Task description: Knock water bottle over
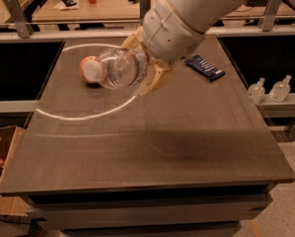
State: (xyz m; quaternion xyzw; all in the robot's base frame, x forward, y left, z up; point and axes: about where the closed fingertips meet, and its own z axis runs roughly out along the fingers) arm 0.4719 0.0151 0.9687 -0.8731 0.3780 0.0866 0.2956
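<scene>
The water bottle (pixel 118 68) is clear ribbed plastic with a white cap and lies nearly horizontal in the air above the dark table (pixel 152 147), cap pointing left. My gripper (pixel 143 63) is shut on its rear half, and a beige finger (pixel 154 80) shows below the bottle. The white arm reaches in from the upper right. The bottle's cap covers most of a red apple (pixel 84 76) on the table behind it, so only a red edge shows.
A dark blue packet (pixel 204 67) lies on the table to the right of the arm. Two small clear pump bottles (pixel 269 89) stand on a ledge past the right edge. A white ring (pixel 78 115) is marked on the tabletop. A cardboard box (pixel 1 181) sits lower left.
</scene>
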